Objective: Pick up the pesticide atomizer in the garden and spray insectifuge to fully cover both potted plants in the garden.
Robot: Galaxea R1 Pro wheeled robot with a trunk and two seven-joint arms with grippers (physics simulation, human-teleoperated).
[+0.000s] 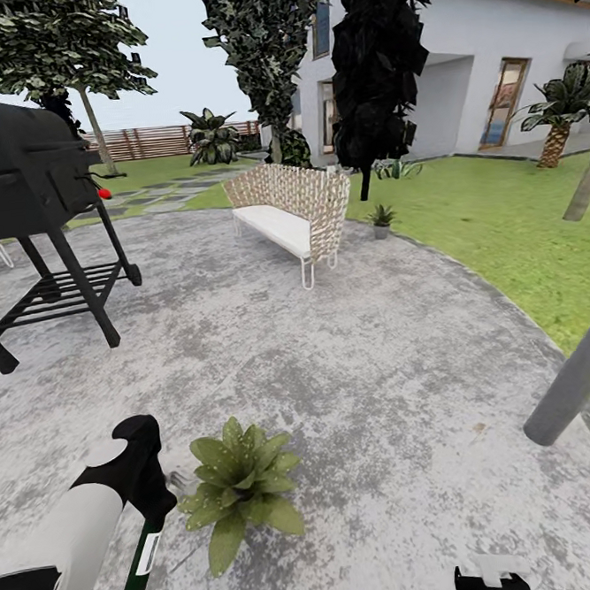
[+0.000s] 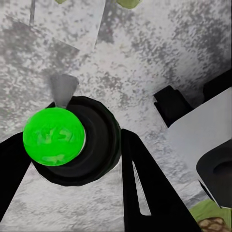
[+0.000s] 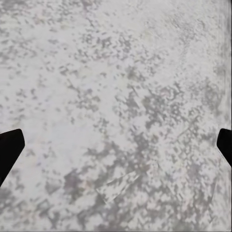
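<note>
Lower left of the head view: left arm angled up and inward, left hand [image 1: 150, 510] clamped on the pesticide atomizer [image 1: 141, 557] — slim, dark green, white label, hanging downward over the patio [image 1: 354, 370]. Just right of it, a potted plant [image 1: 242, 487], broad speckled leaves. Bottom edge, right: right hand [image 3: 116, 145], fingers spread wide, holding nothing — second potted plant [image 1: 381, 216] far off by the wicker bench [image 1: 288, 208].

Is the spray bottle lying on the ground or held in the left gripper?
Held. In the head view the left gripper grips the spray bottle, which hangs tilted beside the potted plant.
</note>
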